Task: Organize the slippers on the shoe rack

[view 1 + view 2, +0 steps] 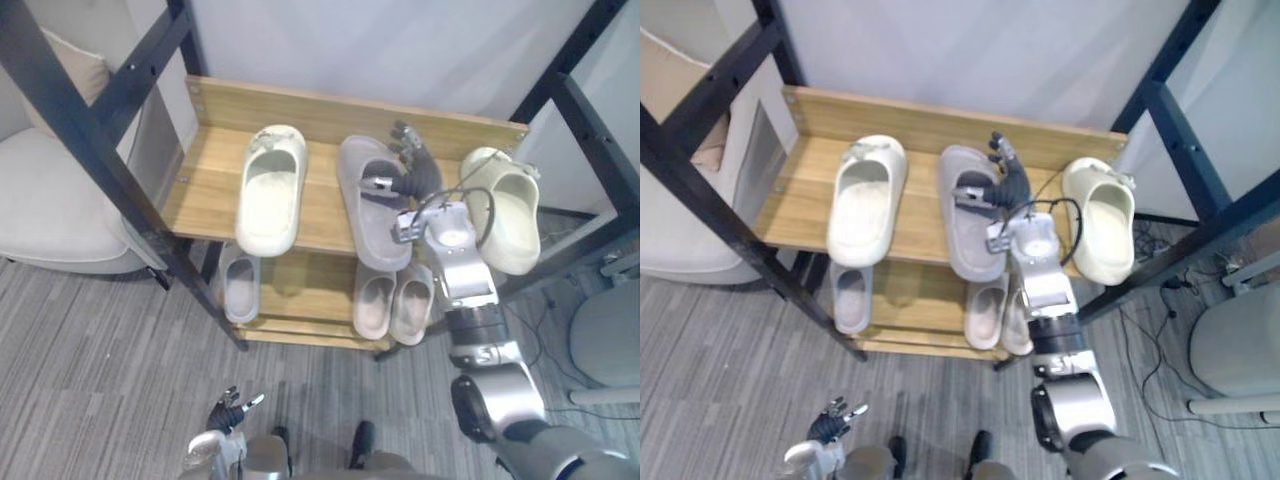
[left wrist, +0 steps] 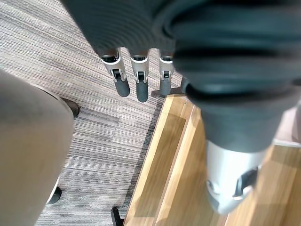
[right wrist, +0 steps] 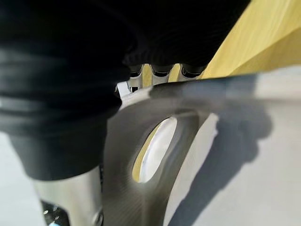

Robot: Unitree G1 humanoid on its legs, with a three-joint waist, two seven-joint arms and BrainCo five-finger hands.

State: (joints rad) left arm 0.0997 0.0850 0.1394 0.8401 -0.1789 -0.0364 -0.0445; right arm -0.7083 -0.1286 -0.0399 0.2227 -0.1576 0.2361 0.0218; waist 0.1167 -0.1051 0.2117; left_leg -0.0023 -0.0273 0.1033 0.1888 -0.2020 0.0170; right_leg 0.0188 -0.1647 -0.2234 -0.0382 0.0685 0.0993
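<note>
The left hand (image 2: 140, 77), fingers straight, hangs over grey carpet (image 2: 94, 122) beside the wooden shoe rack (image 2: 164, 155).

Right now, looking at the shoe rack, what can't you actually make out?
- Right hand, still open at the grey slipper: right wrist view, the slipper's strap covers it.
- Lower-shelf slippers: eye views, the top shelf hides their far ends.
- Pale seat: cut off by the left edge, crossed by the black frame bar.

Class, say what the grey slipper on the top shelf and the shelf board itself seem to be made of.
Grey slipper: probably moulded foam or rubber, matte; one seamless thick piece.
Shelf board: wood or wood-look laminate, smooth; pale streaky grain.
</note>
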